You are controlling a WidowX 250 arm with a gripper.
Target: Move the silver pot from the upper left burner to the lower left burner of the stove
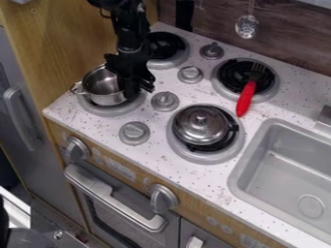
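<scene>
Your one black gripper hangs at the right rim of the silver pot, overlapping this rim in the camera view. I cannot tell whether it is spread, pressed together or pinching the pot. The pot, one in number and without a lid, is just to the left of your gripper, over the lower left burner. Its opening looks upward. You can see one side handle, which points away from your gripper, to the left and a little down in the view; the long axis, taken through this handle, goes across from there toward the gripper. Burners there are four: besides the one under the pot, you have the upper left burner above and to the right of the gripper, the upper right burner well to its right, and the lower right burner below and to its right. On this last one lies one round silver lid with one small knob on top. Four grey stove knobs make a slanting row, from above right of your gripper to below it. On the upper right burner lies one fork with a red handle. Farther right of the gripper there is one grey sink, and above right of it hangs one slotted spoon.
</scene>
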